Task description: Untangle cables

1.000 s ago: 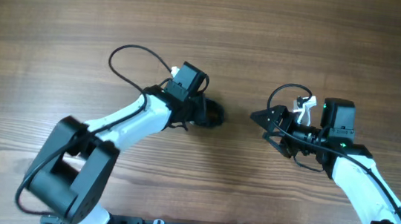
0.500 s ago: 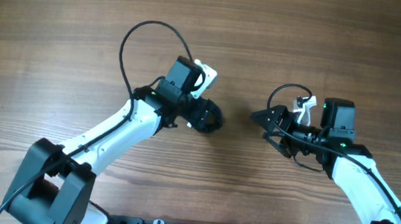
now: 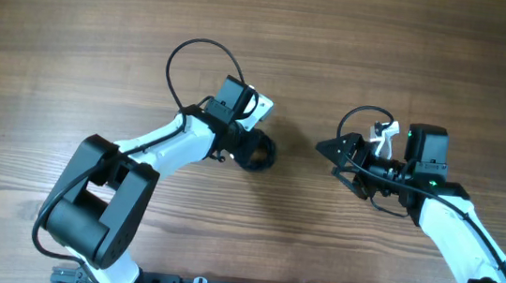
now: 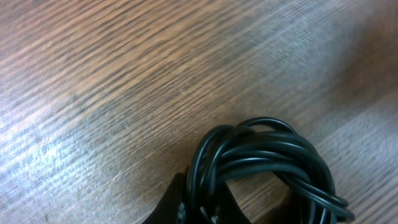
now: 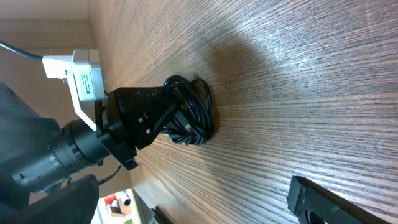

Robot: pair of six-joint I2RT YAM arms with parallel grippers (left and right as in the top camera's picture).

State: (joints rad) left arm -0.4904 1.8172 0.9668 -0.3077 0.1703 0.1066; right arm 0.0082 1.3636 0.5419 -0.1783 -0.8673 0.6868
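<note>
The cables (image 3: 257,153) are a small knotted coil of thin black cords on the wooden table, left of centre. My left gripper (image 3: 245,146) is shut on the coil's left side. In the left wrist view the coil (image 4: 267,163) fills the lower middle, with the fingertips (image 4: 200,206) pinched on its loops. The right wrist view shows the coil (image 5: 189,115) held by the left gripper (image 5: 163,118). My right gripper (image 3: 326,149) is a short way to the right of the coil, pointing at it, open and empty. Both of its fingers (image 5: 323,202) show.
A thin black arm cable (image 3: 195,65) loops above the left wrist. The table's near edge (image 5: 134,193) and some clutter beyond it show in the right wrist view. Bare wood lies between the two grippers (image 3: 294,151).
My left wrist has turned and come down a little, with the coil staying in about the same place. The right arm has not moved.
</note>
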